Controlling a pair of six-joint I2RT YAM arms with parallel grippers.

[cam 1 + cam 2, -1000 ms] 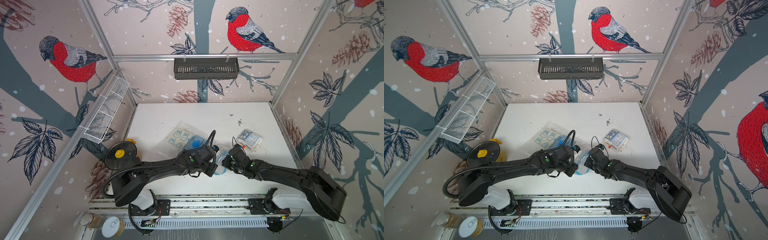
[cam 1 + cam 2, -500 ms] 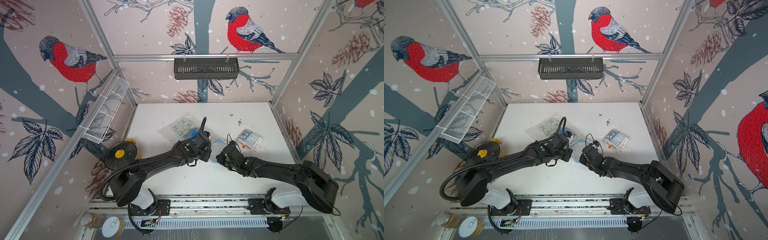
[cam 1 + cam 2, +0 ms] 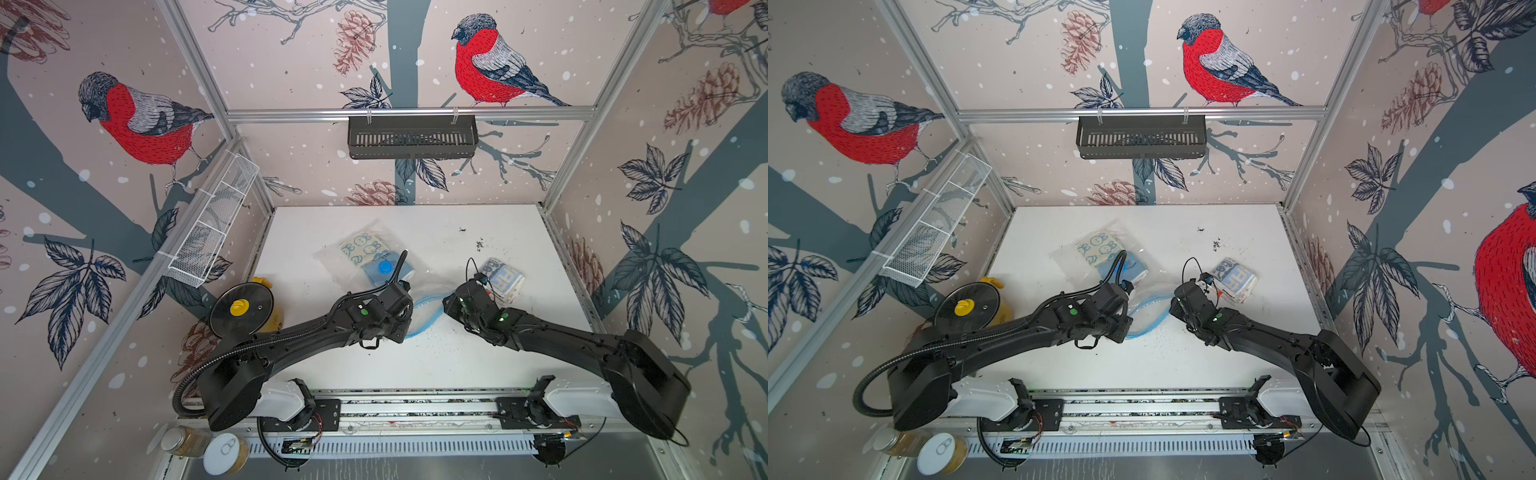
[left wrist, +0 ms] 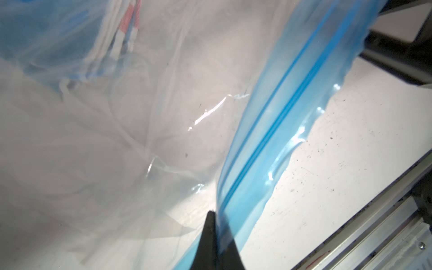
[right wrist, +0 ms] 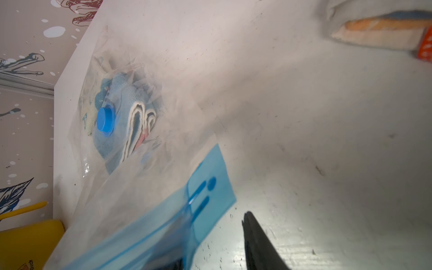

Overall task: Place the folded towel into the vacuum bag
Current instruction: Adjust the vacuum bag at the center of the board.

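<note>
The clear vacuum bag [image 3: 349, 266] lies on the white table with its blue valve cap [image 3: 385, 266] on top. Two towels show inside it, one bunny-patterned and one blue. Its blue zip strip [image 3: 428, 309] arches between my two grippers. My left gripper [image 4: 216, 215] is shut on that strip [image 4: 275, 121]. My right gripper [image 5: 215, 218] is open; the strip's end corner [image 5: 210, 187] hangs over one finger and the other fingertip [image 5: 249, 217] stands bare. A folded blue-and-white patterned towel [image 3: 505, 278] lies on the table just beyond the right gripper [image 3: 451, 305].
A yellow container with a black lid [image 3: 241, 309] stands at the table's left edge. A white wire basket [image 3: 212, 232] hangs on the left wall and a black basket [image 3: 411, 137] on the back wall. Two jars [image 3: 224, 453] sit below the front rail [image 3: 415, 405].
Both arms carried the bag's mouth away from the front edge. The right gripper's jaws have come apart off the zip strip and it has drifted toward the back wall. The left stays shut on the strip.
</note>
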